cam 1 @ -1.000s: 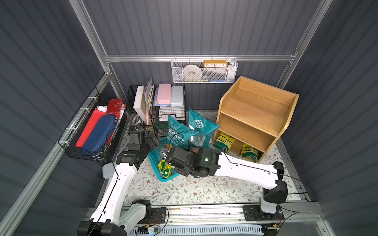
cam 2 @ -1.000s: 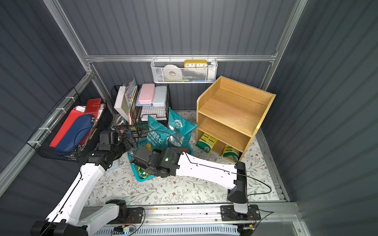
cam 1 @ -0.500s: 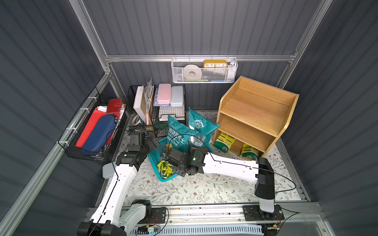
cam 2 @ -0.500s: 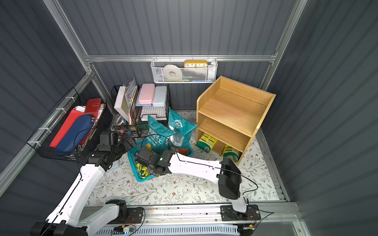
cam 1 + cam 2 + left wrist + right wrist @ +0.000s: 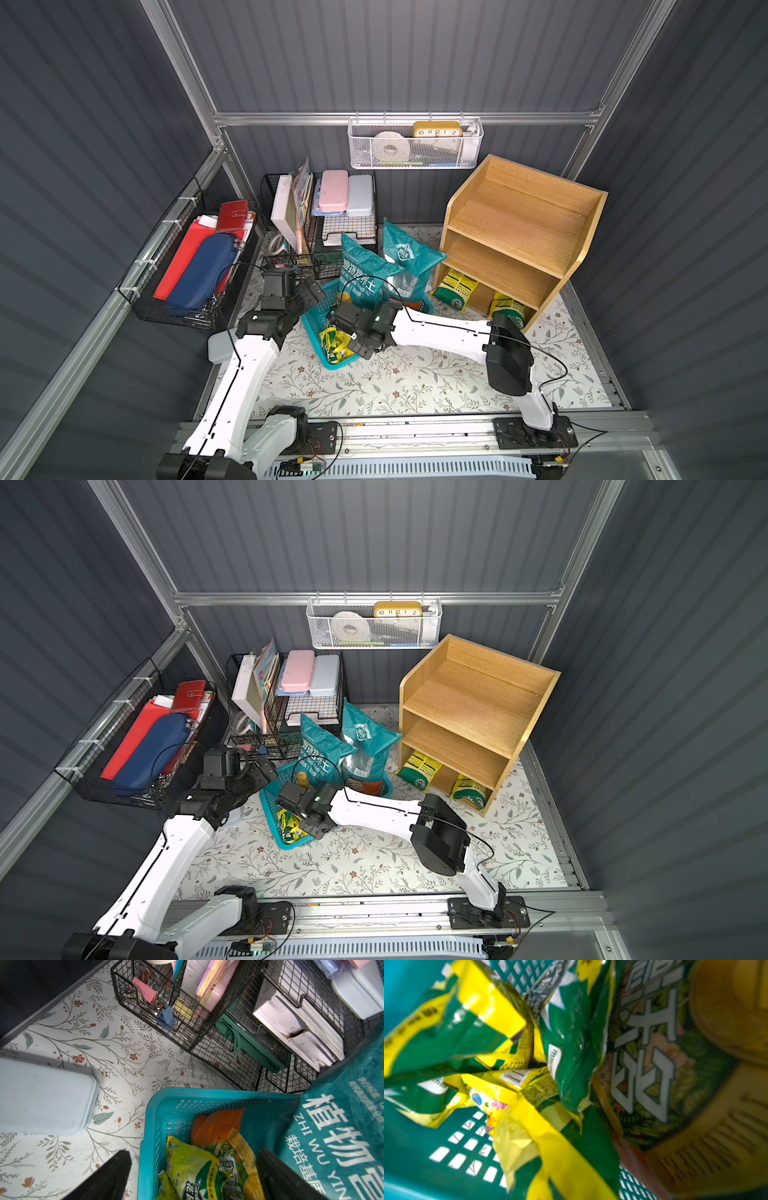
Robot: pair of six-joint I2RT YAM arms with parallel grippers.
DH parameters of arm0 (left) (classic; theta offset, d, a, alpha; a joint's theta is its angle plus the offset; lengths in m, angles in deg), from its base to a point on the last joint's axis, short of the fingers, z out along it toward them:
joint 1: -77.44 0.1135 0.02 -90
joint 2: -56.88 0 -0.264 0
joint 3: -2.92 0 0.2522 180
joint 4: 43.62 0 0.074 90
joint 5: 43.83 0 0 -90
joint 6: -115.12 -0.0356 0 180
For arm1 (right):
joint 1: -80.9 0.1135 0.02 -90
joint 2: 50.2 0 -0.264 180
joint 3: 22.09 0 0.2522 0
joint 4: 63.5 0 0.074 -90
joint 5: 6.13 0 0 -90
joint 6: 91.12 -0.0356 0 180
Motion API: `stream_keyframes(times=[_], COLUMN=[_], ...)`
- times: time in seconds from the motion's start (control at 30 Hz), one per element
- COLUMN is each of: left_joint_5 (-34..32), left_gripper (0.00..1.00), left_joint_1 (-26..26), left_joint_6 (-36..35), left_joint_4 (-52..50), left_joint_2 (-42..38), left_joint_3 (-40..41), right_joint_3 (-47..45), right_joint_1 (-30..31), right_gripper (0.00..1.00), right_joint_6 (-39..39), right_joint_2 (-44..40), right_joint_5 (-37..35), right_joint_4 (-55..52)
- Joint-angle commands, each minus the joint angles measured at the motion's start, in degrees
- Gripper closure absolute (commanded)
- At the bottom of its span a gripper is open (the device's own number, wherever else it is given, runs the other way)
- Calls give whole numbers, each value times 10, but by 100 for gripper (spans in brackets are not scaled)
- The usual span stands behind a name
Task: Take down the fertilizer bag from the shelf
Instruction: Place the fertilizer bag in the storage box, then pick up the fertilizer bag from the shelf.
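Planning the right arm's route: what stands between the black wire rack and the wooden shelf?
Two upright teal bags, side by side, seen in both top views.

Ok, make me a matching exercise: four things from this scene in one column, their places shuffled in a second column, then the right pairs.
1. yellow rectangular clock
2. pink plastic case
3. dark blue fabric pouch
4. yellow-and-green fertilizer bag

A. bottom tier of the light-wood shelf
B. on top of the black wire rack
C. in the white mesh basket on the back rail
D. in the black wire wall basket

Pairs: 1-C, 2-B, 3-D, 4-A.
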Motion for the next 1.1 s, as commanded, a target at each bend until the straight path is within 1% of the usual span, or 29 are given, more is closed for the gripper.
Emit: stream_keyframes(times=[0.0, 0.03, 0.1, 0.13, 0.2, 0.3, 0.37, 0.5, 0.57, 0.63, 0.73, 0.9, 1.07], left_joint_5=[17, 20, 26, 29, 34, 45, 63, 106, 117, 124, 128, 132, 130], left_gripper=[1, 1, 1, 1, 1, 1, 1, 1, 1, 1, 1, 1, 1], left_joint_1=[0, 0, 0, 0, 0, 0, 0, 0, 0, 0, 0, 0, 0], left_joint_6=[12, 13, 16, 17, 17, 19, 13, -8, -15, -17, -16, -16, -16], left_joint_4=[-2, 0, 2, 4, 7, 11, 17, 18, 16, 14, 18, 26, 16], left_joint_2=[-2, -1, 2, 4, 7, 12, 18, 45, 60, 74, 84, 88, 86], left_joint_3=[8, 9, 9, 9, 9, 9, 9, -7, -16, -25, -29, -33, -42], right_joint_3=[-13, -20, -35, -43, -60, -102, -141, -235, -284, -321, -348, -388, -412], right_joint_1=[-2, -4, -11, -14, -24, -47, -77, -136, -146, -151, -167, -195, -223], right_gripper=[60, 53, 45, 42, 39, 37, 36, 36, 36, 36, 36, 36, 34], right_joint_6=[-2, -1, 4, 5, 8, 9, 2, -3, 8, 11, 0, 33, 90], right_joint_2=[-61, -82, -121, -143, -180, -233, -265, -325, -342, -346, -333, -294, -209], right_joint_5=[-6, -17, -34, -41, -53, -81, -97, -123, -155, -189, -199, -221, -285], right_joint_4=[-12, -11, -4, -2, -2, -7, -15, -31, -34, -48, -65, -4, 81])
